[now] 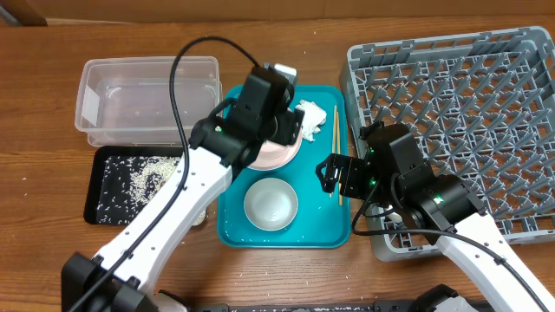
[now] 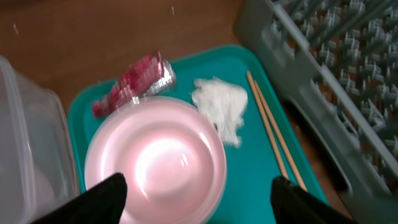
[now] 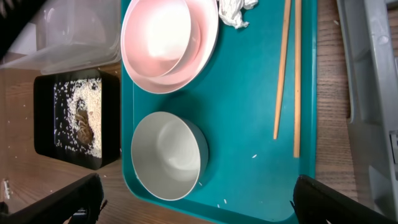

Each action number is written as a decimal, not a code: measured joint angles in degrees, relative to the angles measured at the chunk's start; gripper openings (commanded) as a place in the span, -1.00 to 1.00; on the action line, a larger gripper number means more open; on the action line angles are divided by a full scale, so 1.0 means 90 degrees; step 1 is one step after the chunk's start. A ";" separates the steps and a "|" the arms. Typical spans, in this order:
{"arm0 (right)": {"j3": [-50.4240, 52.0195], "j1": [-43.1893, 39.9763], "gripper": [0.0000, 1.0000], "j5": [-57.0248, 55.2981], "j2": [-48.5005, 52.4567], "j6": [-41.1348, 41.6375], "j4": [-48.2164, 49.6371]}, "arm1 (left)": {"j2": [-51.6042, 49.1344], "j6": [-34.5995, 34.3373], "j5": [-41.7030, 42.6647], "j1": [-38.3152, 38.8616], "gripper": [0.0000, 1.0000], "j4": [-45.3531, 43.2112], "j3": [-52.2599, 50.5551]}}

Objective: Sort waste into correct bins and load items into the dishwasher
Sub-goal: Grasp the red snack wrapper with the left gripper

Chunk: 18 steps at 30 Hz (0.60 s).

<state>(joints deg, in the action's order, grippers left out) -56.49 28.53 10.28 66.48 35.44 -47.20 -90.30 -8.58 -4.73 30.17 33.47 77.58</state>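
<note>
My left pincer [image 2: 200,202] stands wide and empty, directly over the pink bowl [image 3: 155,31] that sits inside the plate [image 3: 168,84] on the teal tray [image 2: 249,186]. The red wrapper [image 2: 134,84] lies just ahead of it, against the far rim of the plate. The white tissue [image 2: 219,106] is ahead and a little to the right. I think the wrapper comes next. To do this well I should pass beyond the rim before going down, then close slowly, because the light foil can slip. My right pincer [image 3: 199,202] is wide too and holds nothing.
</note>
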 measured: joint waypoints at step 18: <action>0.0000 0.0000 1.00 0.0005 0.0000 -0.0002 -0.0010 | -0.4668 0.1321 0.0257 -0.0891 0.59 -0.0012 0.3475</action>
<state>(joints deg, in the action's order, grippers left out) -56.49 28.53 10.33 66.48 35.42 -47.29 -132.31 3.31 -2.42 22.15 33.36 108.86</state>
